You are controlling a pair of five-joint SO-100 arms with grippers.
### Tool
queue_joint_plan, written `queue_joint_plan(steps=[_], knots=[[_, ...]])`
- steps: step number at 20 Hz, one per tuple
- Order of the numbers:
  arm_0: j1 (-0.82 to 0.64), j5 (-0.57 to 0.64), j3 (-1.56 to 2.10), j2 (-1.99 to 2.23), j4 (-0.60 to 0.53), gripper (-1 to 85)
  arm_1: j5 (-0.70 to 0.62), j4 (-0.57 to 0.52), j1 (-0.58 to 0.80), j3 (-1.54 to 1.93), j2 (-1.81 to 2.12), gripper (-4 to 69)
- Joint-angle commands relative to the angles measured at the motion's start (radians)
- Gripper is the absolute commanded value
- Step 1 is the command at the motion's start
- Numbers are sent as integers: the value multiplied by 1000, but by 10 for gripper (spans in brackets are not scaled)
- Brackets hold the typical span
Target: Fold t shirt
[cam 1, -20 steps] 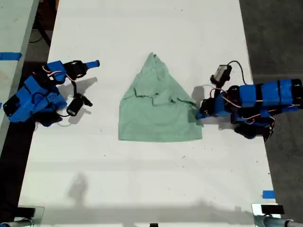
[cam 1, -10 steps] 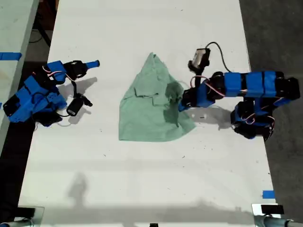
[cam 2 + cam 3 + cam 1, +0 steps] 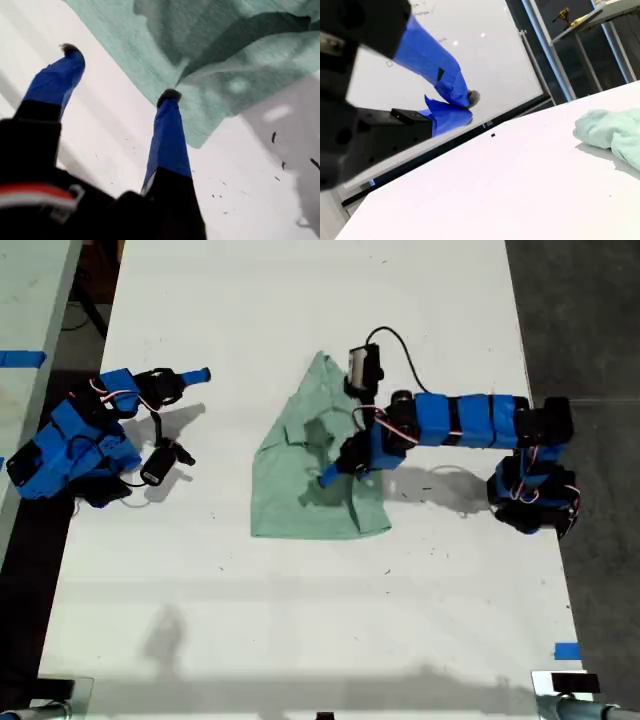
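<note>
The pale mint-green t shirt (image 3: 300,495) lies wrinkled in the middle of the white table (image 3: 300,640). Its edge on the exterior view's right is folded over onto the body. My first gripper (image 3: 330,476) reaches in from the exterior view's right and hovers over that folded part. In the first wrist view its blue fingers stand apart, so my first gripper (image 3: 120,72) is open, with one fingertip (image 3: 169,95) at the raised fabric (image 3: 225,65). My second gripper (image 3: 203,374) rests shut and empty at the exterior view's left, far from the shirt (image 3: 615,132); its blue fingers (image 3: 465,100) meet at the tips.
Blue tape marks (image 3: 567,650) sit by the table's edge at the exterior view's lower right and on a neighbouring table (image 3: 20,358) at its left. Dark floor (image 3: 590,320) runs along the table at the exterior view's right. Cables trail from both arms.
The first arm has swept toward the exterior view's left, carrying the shirt's corner from that view's right over onto the body. The second arm has not moved.
</note>
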Motion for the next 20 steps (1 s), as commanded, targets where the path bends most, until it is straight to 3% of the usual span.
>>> queue_joint_plan(steps=[1, 3, 4, 5, 8, 11, 13, 15, 16, 20], knots=[[6, 3, 37, 8, 0, -2, 46, 20, 49, 190, 324, 322], [6, 3, 37, 8, 0, -2, 77, -75, 72, 514, 620, 268], [6, 3, 37, 8, 0, -2, 89, -143, 84, 695, 778, 90], [6, 3, 37, 8, 0, -2, 97, -212, 95, 879, 936, -3], [5, 3, 37, 8, -2, -2, 29, -449, 112, 1368, 1319, -2], [5, 2, 37, 8, -2, -2, -84, -577, 147, 1694, 1529, -2], [5, -2, 38, 8, -2, -2, -169, -551, 193, 1913, 1824, -2], [3, -8, 38, 8, 0, -2, -143, -333, 247, 1950, 1971, 8], [3, -9, 38, 8, 3, -2, -147, -391, 227, 1979, 1971, 8], [2, -12, 38, 8, 5, -2, -95, -362, 215, 1979, 1968, 8]])
